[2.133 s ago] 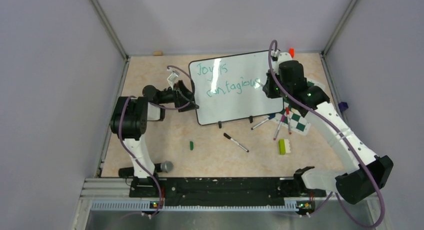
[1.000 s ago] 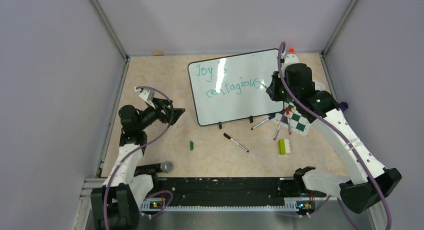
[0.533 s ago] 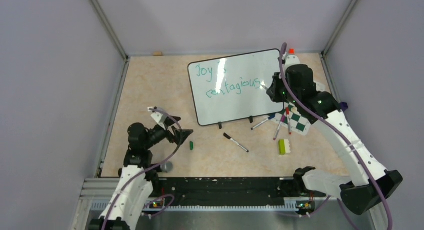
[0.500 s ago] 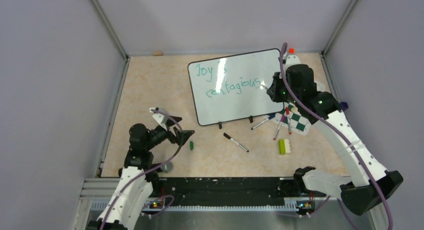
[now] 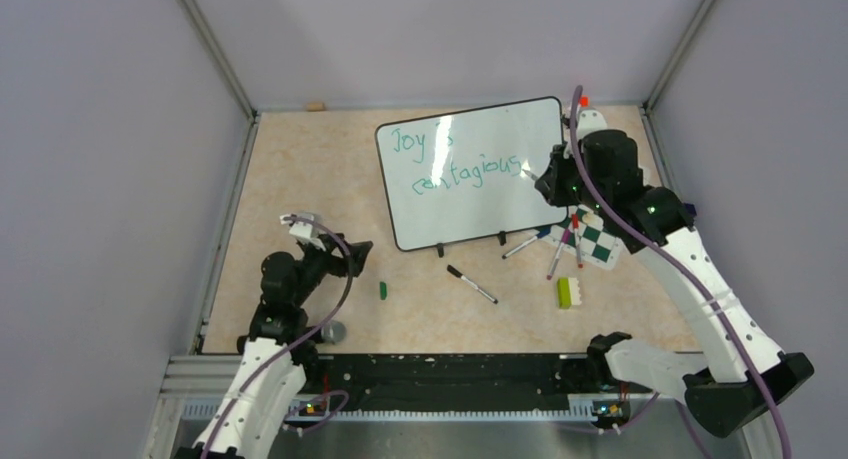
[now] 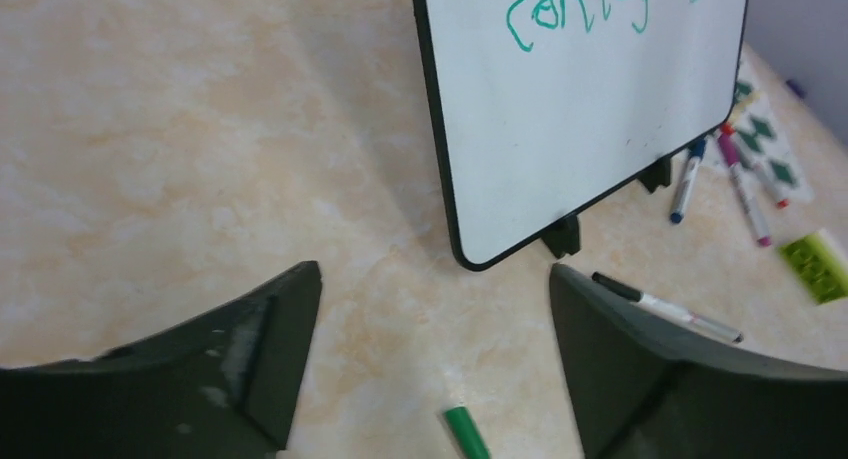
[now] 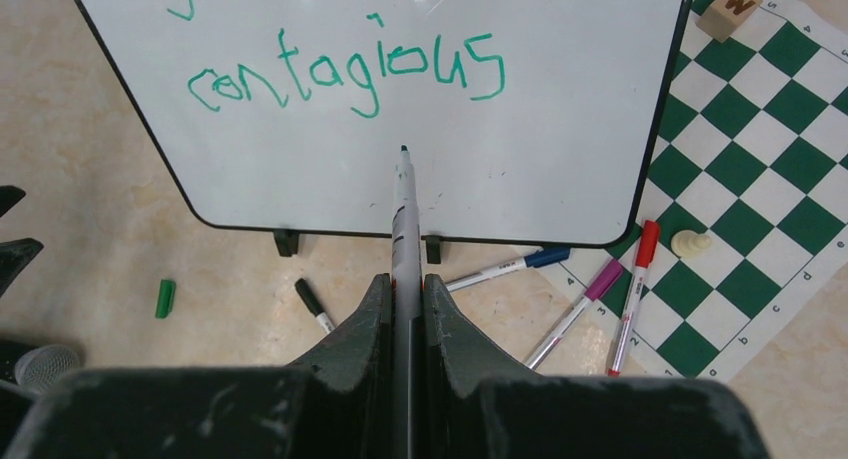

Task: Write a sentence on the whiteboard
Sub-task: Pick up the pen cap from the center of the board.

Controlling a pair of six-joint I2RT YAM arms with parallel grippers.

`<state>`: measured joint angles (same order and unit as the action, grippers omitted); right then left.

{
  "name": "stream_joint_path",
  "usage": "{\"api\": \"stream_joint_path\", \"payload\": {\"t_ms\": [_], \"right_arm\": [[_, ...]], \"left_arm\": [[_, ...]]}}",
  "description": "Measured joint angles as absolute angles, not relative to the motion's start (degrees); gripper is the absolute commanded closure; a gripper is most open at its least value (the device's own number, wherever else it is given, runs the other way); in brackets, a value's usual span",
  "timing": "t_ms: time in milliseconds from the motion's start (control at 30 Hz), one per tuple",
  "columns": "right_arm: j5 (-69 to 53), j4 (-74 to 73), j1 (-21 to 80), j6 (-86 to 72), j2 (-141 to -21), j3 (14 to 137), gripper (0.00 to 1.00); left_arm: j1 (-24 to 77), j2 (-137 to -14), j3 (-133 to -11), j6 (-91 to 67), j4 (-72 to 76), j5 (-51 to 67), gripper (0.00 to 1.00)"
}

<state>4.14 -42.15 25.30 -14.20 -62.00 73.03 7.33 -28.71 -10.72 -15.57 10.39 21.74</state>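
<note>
The whiteboard [image 5: 480,207] stands tilted on small black feet at the back of the table. The sentence [image 5: 455,159] "Joy is contagious" is on it in teal, in two lines. My right gripper [image 7: 405,289] is shut on a white marker [image 7: 405,214], at the board's right edge in the top view. The marker's dark tip points at the board just below the word "contagious" [image 7: 345,79]. My left gripper [image 6: 432,271] is open over bare table, near and left of the board's lower left corner [image 6: 475,254], with nothing between its fingers. A green cap [image 6: 465,434] lies just before it.
A black-capped marker [image 5: 471,284] lies in front of the board. Blue, purple and red markers [image 7: 590,299] lie by the green-and-white chess mat [image 7: 770,129], which bears a white pawn [image 7: 690,242] and a wooden letter cube [image 7: 737,6]. A yellow-green block [image 5: 565,293] lies near the mat.
My left arm has drawn back from the board's left edge to the near left of the table, and its jaws have narrowed a little. The right gripper has barely moved.
</note>
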Motion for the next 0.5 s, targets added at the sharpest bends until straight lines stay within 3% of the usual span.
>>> {"api": "stream_joint_path", "payload": {"t_ms": [233,500], "right_arm": [[3.16,-42.96,25.30,-14.15,-59.68,73.03,1.00],[2.68,-43.68,25.30,-14.17,-58.54,72.71,1.00]], "left_arm": [[6.79,-28.95,-8.75,-25.19,10.50,21.47,0.04],[6.79,-28.05,-9.45,-36.82,3.25,20.97,0.32]]}}
